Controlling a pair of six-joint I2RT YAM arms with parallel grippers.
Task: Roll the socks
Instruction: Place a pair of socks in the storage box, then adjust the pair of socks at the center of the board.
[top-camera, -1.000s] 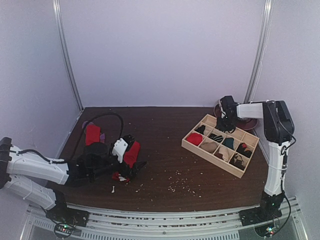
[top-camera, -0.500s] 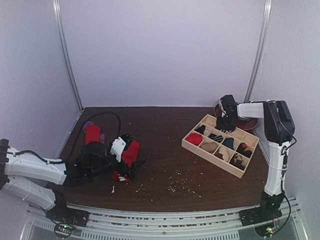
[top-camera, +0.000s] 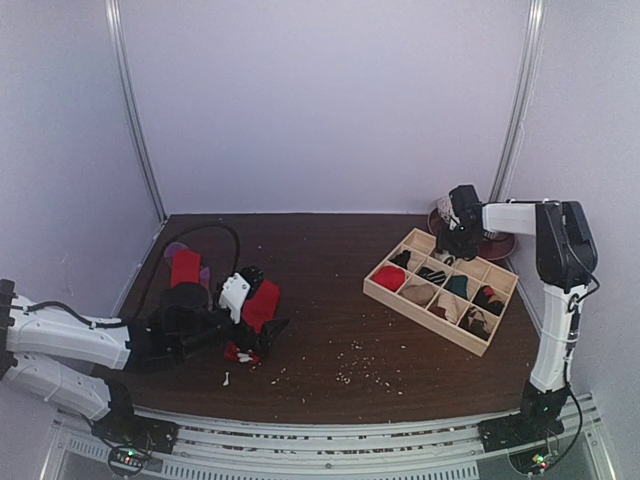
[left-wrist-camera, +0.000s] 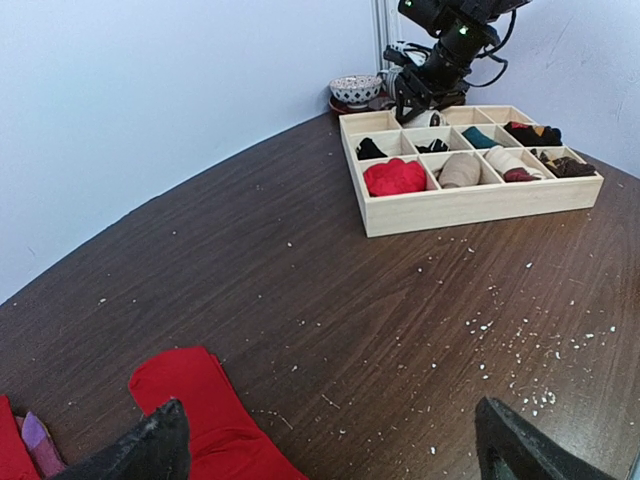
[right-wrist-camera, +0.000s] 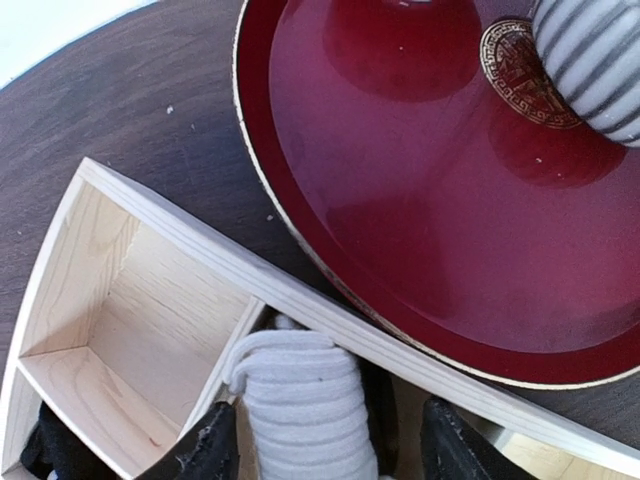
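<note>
A plain red sock (top-camera: 262, 305) lies flat at the table's front left, and it also shows in the left wrist view (left-wrist-camera: 200, 410). My left gripper (top-camera: 262, 340) (left-wrist-camera: 335, 455) is open wide and well above the table, its left finger over that sock's edge. Another red sock (top-camera: 183, 268) with a purple piece (top-camera: 205, 272) lies further back left. My right gripper (top-camera: 452, 250) (right-wrist-camera: 330, 450) is open in a far compartment of the wooden tray, its jaws either side of a white ribbed rolled sock (right-wrist-camera: 305, 410).
The pale wooden grid tray (top-camera: 385, 293) (right-wrist-camera: 330, 315) at the right holds several rolled socks, one of them red (left-wrist-camera: 395, 177). A dark red plate (right-wrist-camera: 450, 200) and a patterned bowl (left-wrist-camera: 355, 90) stand just behind it. White crumbs are scattered at the front (top-camera: 365, 375).
My right gripper has opened wider and risen slightly at the tray's far edge. My left arm has stayed nearly still. The socks lie as before.
</note>
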